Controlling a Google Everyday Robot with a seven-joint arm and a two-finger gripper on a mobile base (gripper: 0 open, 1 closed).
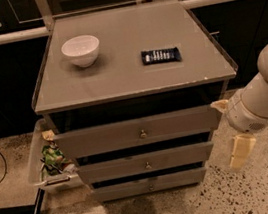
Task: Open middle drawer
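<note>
Presently, middle drawer (118,167), grey front with round knob, second down beneath the desk (135,81) top, gripper (231,128) just beside the desk's right front corner, jaws spread apart, grasping nothing.

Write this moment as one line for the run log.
gripper: open, right of cabinet | middle drawer: not yet opened | knob: untouched
</note>
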